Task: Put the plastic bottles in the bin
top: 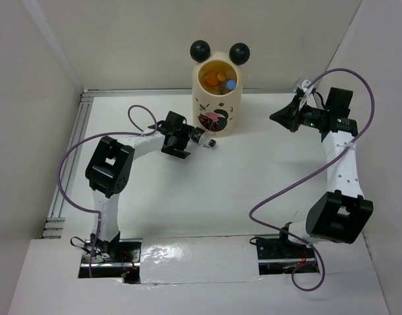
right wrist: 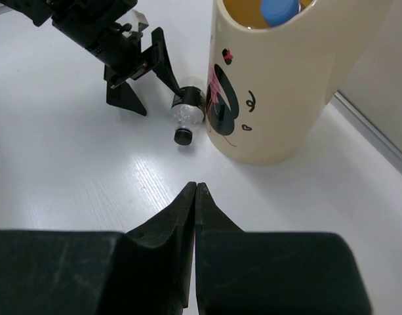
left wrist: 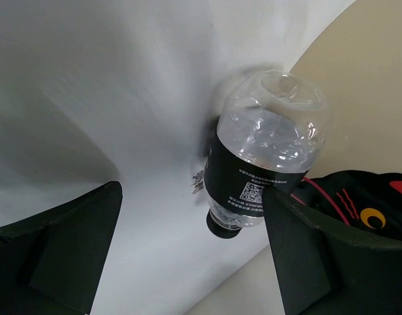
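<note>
Left gripper (left wrist: pixel 187 262): jaws spread wide and holding nothing, straddling the last loose bottle (left wrist: pixel 260 170). One finger sits right at the black label. I can't tell if it makes contact. The other finger is well clear.

Right gripper (right wrist: pixel 195 197): fingers pressed together, empty, hovering at the bin's (top: pixel 217 98) 3 o'clock, well apart from it.

The bin stands upright at 12 o'clock on the table (top: pixel 266 190). Several bottles show inside it, one with a blue cap (top: pixel 231 84). It is tall and rigid, and looks unlikely to tip from a light drop.

In the top view the loose bottle lies on its side at the bin's 7 o'clock, against or just beside the wall, with its black cap (right wrist: pixel 182 136) pointing to 3 o'clock.

Handling, my read:
- The bottle is clear, thin-walled and looks empty, so it is very light. It will roll or skid if nudged.
- The wall is soft and dents under a squeeze. The surface is slick.
- Close across the labelled mid-body: the label gives better friction and the balance is central.
- The neck and cap are stiffer but too small to hold securely.
- The bin wall crowds one side, so there is little finger room there.
</note>
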